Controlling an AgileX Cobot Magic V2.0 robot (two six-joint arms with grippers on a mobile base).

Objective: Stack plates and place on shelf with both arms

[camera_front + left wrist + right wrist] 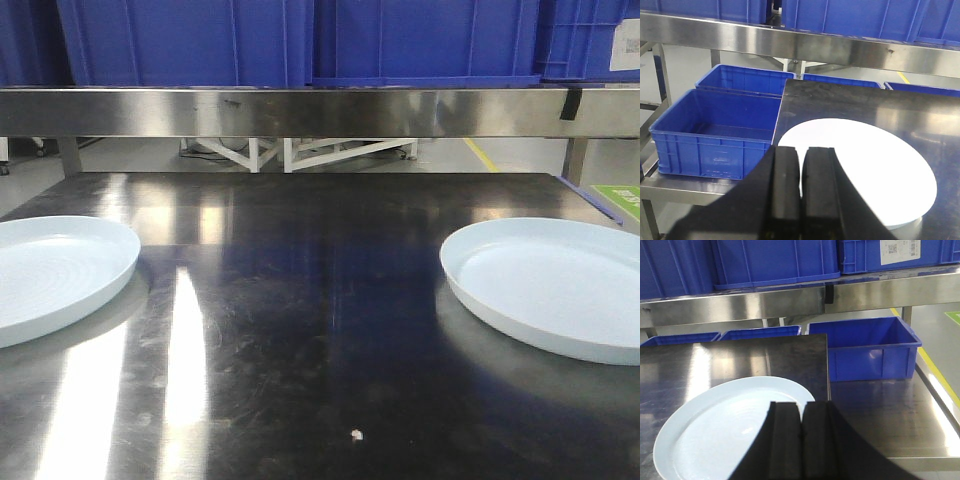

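Observation:
Two pale blue-white plates lie flat on the dark steel table (320,330). The left plate (50,275) sits at the table's left edge; the right plate (560,285) sits at the right edge. Neither gripper shows in the front view. In the left wrist view my left gripper (801,152) is shut and empty, held above the near rim of the left plate (875,170). In the right wrist view my right gripper (801,407) is shut and empty, above the near right rim of the right plate (715,435).
A steel shelf rail (320,110) runs across the back above the table, with blue bins (300,40) on it. Blue crates (715,135) stand on a lower rack left of the table; another blue crate (865,350) stands to the right.

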